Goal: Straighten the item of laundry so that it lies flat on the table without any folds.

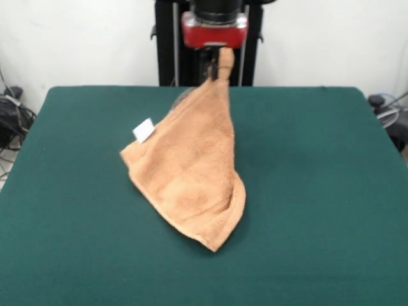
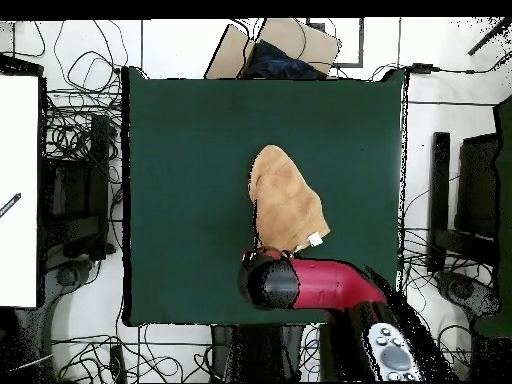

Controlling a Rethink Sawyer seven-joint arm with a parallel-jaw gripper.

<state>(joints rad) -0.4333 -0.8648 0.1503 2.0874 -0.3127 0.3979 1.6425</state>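
The orange-tan terry towel is held up by one corner, and its lower part rests folded on the dark green table. A white tag sticks out at its left edge. My gripper is shut on the towel's top corner, above the table's far side. In the overhead view the towel lies near the table's middle, and the red arm hides the gripper and the held corner.
The robot's black pedestal stands behind the table's far edge. Cables and equipment lie on the floor round the table. A cardboard box sits beyond the table's edge opposite the robot.
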